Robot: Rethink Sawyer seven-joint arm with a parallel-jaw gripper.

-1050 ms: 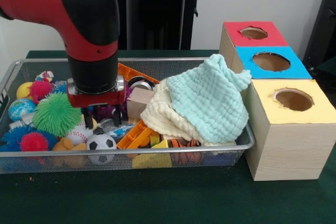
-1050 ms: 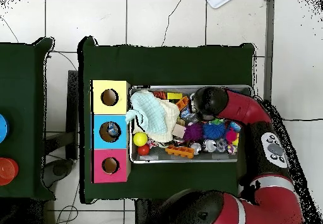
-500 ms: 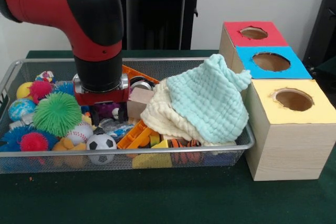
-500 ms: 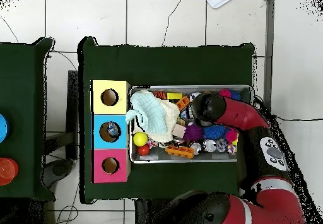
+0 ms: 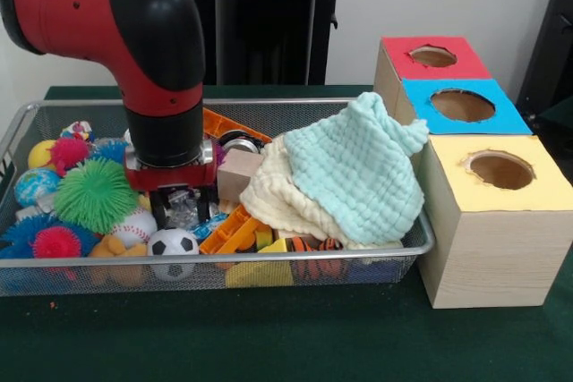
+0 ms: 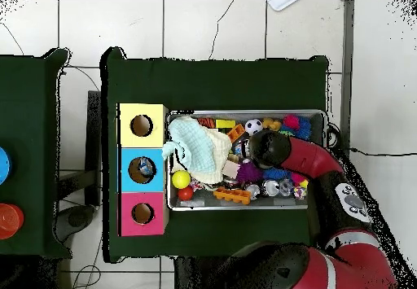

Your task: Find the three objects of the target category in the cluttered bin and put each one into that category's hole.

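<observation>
While a soccer ball [image 5: 172, 243] lies at the bin's [image 5: 269, 258] near rim, the gripper [image 5: 183, 207] just behind it is down among the toys, its jaws spread around a clear, glinting thing I cannot identify. Cloths [image 5: 345, 172] heap toward the bin's box-side end. Along the bench's edge there, the boxes [image 5: 488, 221] run yellow, blue, red.

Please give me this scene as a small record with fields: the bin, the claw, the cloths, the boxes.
bin: wire mesh bin on green table, full of toys
claw: claw low among the toys, fingers apart around a clear item I cannot identify
nearby: soccer ball, green spiky ball
cloths: mint cloth over cream cloth, at bin's end by the boxes
boxes: red box, blue box, yellow box, each with a hole on top
</observation>
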